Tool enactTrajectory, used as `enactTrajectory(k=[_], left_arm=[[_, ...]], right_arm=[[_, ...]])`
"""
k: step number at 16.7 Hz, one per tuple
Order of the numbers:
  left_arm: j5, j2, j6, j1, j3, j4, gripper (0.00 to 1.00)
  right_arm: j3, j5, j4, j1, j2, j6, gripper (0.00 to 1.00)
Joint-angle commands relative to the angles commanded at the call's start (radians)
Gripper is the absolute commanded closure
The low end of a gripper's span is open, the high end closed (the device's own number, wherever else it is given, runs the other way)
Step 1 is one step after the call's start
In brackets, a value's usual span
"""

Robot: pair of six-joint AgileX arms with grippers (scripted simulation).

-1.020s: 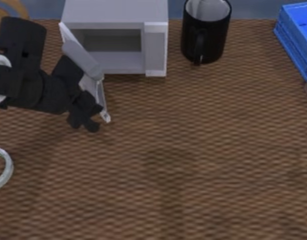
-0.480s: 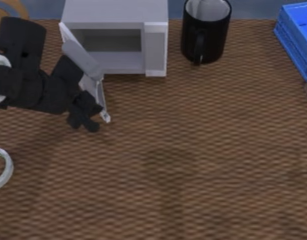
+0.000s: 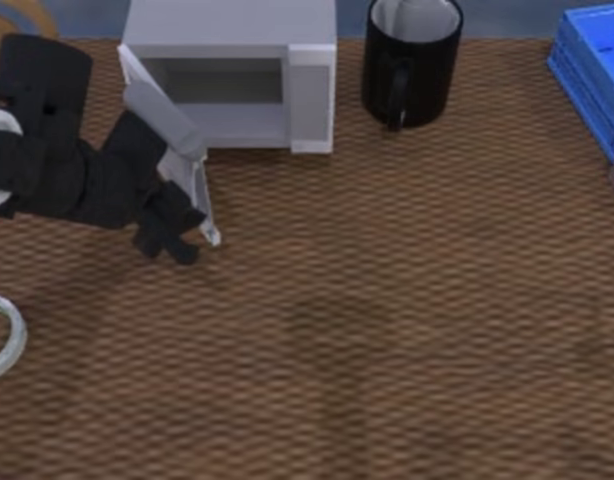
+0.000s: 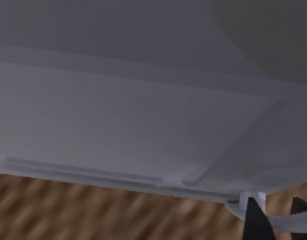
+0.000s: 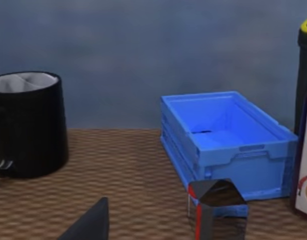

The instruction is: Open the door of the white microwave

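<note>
The white microwave (image 3: 232, 30) stands at the back left of the table, its cavity exposed. Its door (image 3: 165, 122) is swung out toward the front right, hinged at the microwave's left corner. My left gripper (image 3: 187, 238) is shut on the door's white handle (image 3: 212, 236) at the free end. In the left wrist view the door (image 4: 133, 125) fills the picture, and the dark fingertips (image 4: 254, 220) of the left gripper (image 4: 276, 212) pinch the handle (image 4: 253, 200). My right gripper (image 5: 68, 235) is parked off the top view, with one dark finger (image 5: 96, 225) showing and nothing in it.
A black mug (image 3: 412, 60) stands right of the microwave. A blue crate (image 3: 592, 70) sits at the back right, with a dark red-striped box (image 5: 216, 210) and a bottle (image 5: 303, 150) near it. A clear ring (image 3: 2, 335) lies at the left edge.
</note>
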Motion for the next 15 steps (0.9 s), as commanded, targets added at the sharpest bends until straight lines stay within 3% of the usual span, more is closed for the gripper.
enactTrajectory(k=[9, 15], left_arm=[[0.066, 0.005, 0.126, 0.057, 0.016, -0.061, 1.0], [0.07, 0.006, 0.133, 0.061, 0.016, -0.066, 1.0]], right_arm=[[0.0, 0.0, 0.0, 0.0, 0.0, 0.0, 0.0], [0.0, 0.0, 0.0, 0.0, 0.0, 0.0, 0.0]])
